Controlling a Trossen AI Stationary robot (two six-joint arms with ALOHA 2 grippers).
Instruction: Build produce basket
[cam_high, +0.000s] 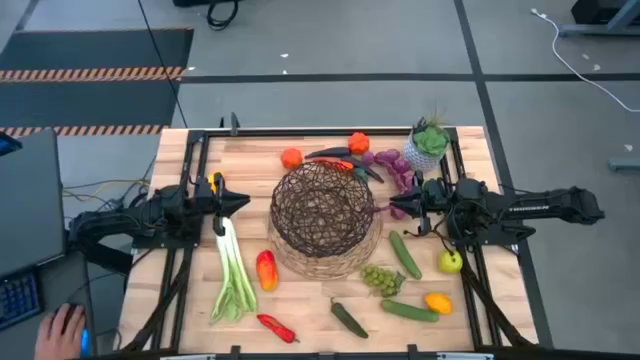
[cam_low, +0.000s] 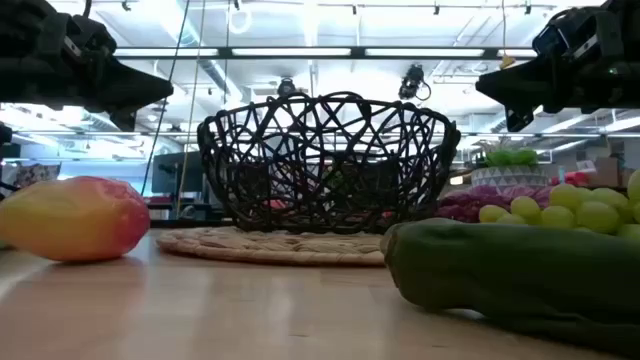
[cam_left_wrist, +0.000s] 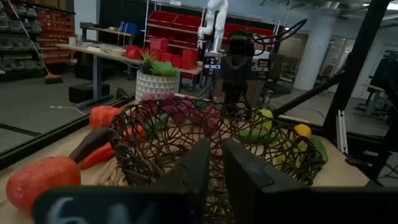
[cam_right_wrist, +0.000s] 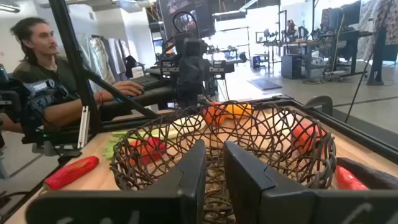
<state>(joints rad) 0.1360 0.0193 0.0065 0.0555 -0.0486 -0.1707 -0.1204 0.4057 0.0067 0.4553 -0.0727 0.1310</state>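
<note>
The round dark-brown openwork wire basket on its tan wicker base sits mid-table and looks empty — none of the toy produce scattered around it is loaded yet. The left gripper and right gripper flank it, fingers nearly closed, grasping nothing. The pale wooden table stands in a workshop — a seated person beyond.
</note>
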